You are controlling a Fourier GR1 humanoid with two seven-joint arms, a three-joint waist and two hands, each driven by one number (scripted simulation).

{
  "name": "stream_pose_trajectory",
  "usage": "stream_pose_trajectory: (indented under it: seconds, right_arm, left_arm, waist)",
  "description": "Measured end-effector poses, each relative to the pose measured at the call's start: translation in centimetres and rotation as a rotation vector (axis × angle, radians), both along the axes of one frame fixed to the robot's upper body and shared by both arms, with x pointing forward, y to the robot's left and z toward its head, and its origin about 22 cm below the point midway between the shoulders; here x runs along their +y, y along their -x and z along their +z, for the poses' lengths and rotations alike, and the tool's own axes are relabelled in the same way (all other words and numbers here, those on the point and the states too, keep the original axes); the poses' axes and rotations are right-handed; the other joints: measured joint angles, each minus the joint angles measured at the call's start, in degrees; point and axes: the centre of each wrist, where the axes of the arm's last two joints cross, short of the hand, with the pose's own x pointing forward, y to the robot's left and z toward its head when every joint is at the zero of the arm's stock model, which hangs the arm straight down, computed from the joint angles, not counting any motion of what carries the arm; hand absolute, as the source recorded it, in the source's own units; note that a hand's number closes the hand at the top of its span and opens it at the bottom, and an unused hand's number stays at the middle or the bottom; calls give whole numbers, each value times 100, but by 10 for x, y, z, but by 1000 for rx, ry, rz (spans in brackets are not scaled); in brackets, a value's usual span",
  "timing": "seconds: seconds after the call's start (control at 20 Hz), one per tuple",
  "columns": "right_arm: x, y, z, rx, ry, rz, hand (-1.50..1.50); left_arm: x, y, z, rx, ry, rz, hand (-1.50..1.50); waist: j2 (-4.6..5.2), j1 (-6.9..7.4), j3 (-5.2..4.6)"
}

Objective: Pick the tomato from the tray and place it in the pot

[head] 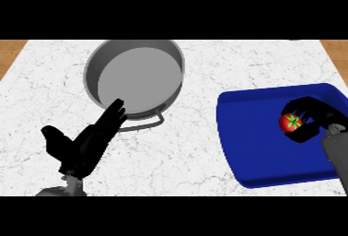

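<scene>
A red tomato (pixel 291 122) with a green stem star lies in the blue tray (pixel 258 147) at the right. My right hand (pixel 314 115) is over the tray with its fingers and thumb curled round the tomato. The grey metal pot (pixel 136 76) stands at the upper middle of the counter, upright on its base, with a wire handle (pixel 146 123) at its near side. My left hand (pixel 85 143) rests open at the lower left, its fingertips reaching up to the pot's near rim.
The white marbled counter (pixel 204 152) stretches between the pot and the tray. Wooden strips (pixel 10 53) show at the far left and far right edges of the counter.
</scene>
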Motion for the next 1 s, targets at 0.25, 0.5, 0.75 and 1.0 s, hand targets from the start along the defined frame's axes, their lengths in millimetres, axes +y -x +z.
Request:
stream_pose_trajectory:
  seconds: [0.25, 0.5, 0.75, 1.0]
  right_arm:
    - [0, 4, -6, -36, 9, 37, 150]
    - [27, 2, -11, -78, 18, 94, 150]
    - [126, 0, -10, -130, 19, 273, 150]
    - [188, 21, 3, -199, 47, 358, 150]
  left_arm:
    - [6, 0, -2, -1, 2, -4, 0]
    - [10, 3, -5, 0, 5, -5, 0]
    - [5, 2, -5, -5, 7, -2, 0]
    - [10, 2, -7, -8, 6, -5, 0]
  waist:
    - [-5, -8, -5]
    - [-17, -18, -10]
    - [-20, -1, -5]
    - [-23, -27, 0]
